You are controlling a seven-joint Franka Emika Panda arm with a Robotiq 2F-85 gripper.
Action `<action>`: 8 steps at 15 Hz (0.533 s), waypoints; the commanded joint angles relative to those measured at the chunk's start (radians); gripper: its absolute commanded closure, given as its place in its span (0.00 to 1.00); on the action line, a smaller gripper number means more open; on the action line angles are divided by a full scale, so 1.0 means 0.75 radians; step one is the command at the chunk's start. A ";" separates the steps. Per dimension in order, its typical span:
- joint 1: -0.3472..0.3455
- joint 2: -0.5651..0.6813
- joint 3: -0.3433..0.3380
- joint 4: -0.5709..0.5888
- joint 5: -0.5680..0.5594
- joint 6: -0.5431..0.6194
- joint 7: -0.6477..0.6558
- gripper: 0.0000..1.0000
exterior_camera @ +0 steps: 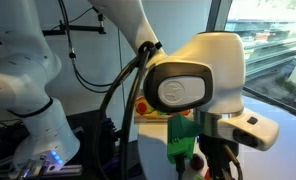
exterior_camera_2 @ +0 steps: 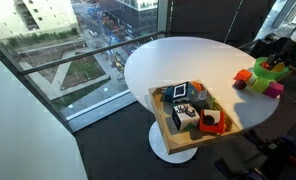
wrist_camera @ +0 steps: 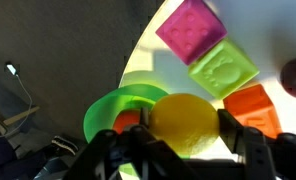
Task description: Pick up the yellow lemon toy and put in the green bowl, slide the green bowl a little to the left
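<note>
In the wrist view the gripper grasped the yellow lemon toy, its dark fingers pressed against either flank. The lemon was held over the green bowl, overlapping its rim (contact could not be told). A pink block, a green block and an orange block lay near on the white table.
</note>
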 commanded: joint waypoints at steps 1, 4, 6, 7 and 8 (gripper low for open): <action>-0.001 0.039 -0.029 0.075 -0.078 -0.041 0.095 0.57; 0.004 0.061 -0.052 0.103 -0.107 -0.043 0.138 0.57; 0.008 0.078 -0.064 0.118 -0.124 -0.039 0.165 0.57; 0.011 0.092 -0.072 0.129 -0.133 -0.034 0.183 0.57; 0.015 0.104 -0.078 0.140 -0.142 -0.032 0.196 0.57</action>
